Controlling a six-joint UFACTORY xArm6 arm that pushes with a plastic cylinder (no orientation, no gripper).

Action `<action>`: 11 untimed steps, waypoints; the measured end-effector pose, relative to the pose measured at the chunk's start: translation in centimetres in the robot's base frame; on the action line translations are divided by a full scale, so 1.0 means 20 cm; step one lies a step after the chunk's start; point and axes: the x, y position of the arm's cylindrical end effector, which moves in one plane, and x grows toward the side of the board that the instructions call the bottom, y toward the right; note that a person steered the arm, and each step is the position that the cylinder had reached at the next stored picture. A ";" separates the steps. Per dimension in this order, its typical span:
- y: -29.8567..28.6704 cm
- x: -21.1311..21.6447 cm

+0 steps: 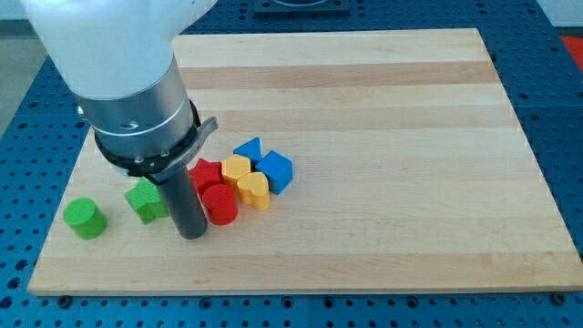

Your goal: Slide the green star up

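The green star [146,199] lies on the wooden board [383,109] at the view's lower left. My tip [192,234] rests on the board just right of and slightly below the star, between it and the red cylinder [219,203]. The rod's upper part hides the star's right edge, so I cannot tell whether they touch.
A green cylinder [85,219] sits left of the star near the board's left edge. Right of the rod is a tight cluster: red star [206,172], yellow hexagon-like block [236,168], yellow heart [254,189], blue triangle [248,149], blue cube [275,170]. The arm's large body fills the upper left.
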 end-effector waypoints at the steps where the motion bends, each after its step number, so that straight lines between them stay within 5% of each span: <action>1: 0.00 0.02; 4: -0.50 0.26; 9: -0.44 -0.05; 11: -0.29 -0.01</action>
